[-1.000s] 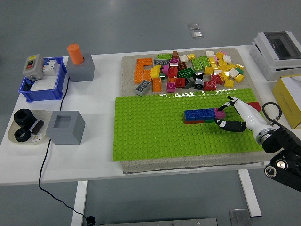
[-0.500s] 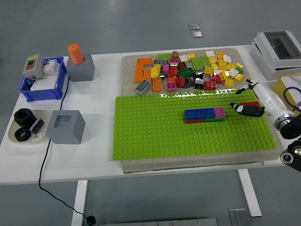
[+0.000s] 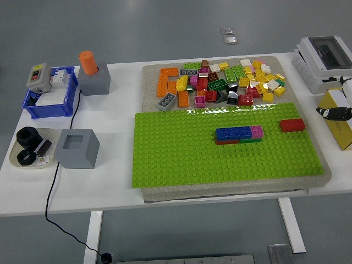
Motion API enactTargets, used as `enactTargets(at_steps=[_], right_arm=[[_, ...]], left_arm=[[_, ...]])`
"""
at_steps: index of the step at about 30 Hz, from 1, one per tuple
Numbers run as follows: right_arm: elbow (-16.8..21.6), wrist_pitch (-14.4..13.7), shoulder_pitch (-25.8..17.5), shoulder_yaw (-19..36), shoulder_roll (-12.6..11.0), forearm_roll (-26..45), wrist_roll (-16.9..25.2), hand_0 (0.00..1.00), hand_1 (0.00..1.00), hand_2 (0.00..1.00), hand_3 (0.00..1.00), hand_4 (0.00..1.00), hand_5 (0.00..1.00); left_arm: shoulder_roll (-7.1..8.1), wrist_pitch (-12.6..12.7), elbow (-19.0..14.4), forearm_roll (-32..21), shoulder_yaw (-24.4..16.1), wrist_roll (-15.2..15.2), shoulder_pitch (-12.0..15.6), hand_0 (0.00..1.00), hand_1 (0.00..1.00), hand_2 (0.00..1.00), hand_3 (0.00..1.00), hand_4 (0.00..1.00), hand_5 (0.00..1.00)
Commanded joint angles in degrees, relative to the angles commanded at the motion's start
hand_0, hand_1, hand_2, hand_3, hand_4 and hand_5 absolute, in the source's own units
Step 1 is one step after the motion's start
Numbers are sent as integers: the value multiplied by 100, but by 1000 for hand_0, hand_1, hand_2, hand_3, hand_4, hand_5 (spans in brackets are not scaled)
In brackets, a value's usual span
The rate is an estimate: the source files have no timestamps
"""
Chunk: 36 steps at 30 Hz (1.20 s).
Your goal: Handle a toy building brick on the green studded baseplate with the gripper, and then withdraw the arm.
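the right robot hand [image 3: 336, 113], only its black fingertip and white finger showing at the worktop's [image 3: 110, 181] right edge so i cannot tell its grip, could clip the yellow box [image 3: 340, 124] beside it, well clear of the red brick [image 3: 292, 125] sitting on the green studded baseplate [image 3: 181, 159].

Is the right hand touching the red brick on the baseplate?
No, the right hand sits at the picture's right edge, clear of the red brick on the green baseplate.

The right hand [image 3: 336, 111] is withdrawing off the green baseplate [image 3: 181, 154] toward the right edge, uncovering the red brick [image 3: 292, 125]
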Motion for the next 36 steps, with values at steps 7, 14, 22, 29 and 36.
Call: enactTargets(at_steps=[7, 14, 22, 29, 36], right_arm=[[184, -88, -257, 346, 39, -180, 34, 998, 936, 920, 901, 863, 196], [297, -136, -289, 489, 91, -313, 45, 998, 935, 920, 898, 861, 196], [122, -37, 60, 259, 7, -156, 53, 998, 932, 919, 897, 862, 193], [-192, 97, 574, -413, 8, 276, 242, 998, 879, 885, 875, 864, 196], [-549, 10, 936, -1234, 163, 457, 429, 788, 682, 874, 873, 866, 193]], left_arm=[[29, 25, -5, -42, 47, -6, -6, 845, 888, 842, 619, 892, 434], [71, 31, -1, -59, 67, -11, -59, 843, 887, 841, 618, 890, 433], [21, 38, -1, -108, 96, 11, -117, 842, 887, 840, 625, 888, 432], [134, 48, -7, -283, 174, 59, -151, 839, 873, 826, 642, 873, 432], [134, -28, -51, -132, -37, 496, -184, 835, 849, 800, 678, 867, 434]])
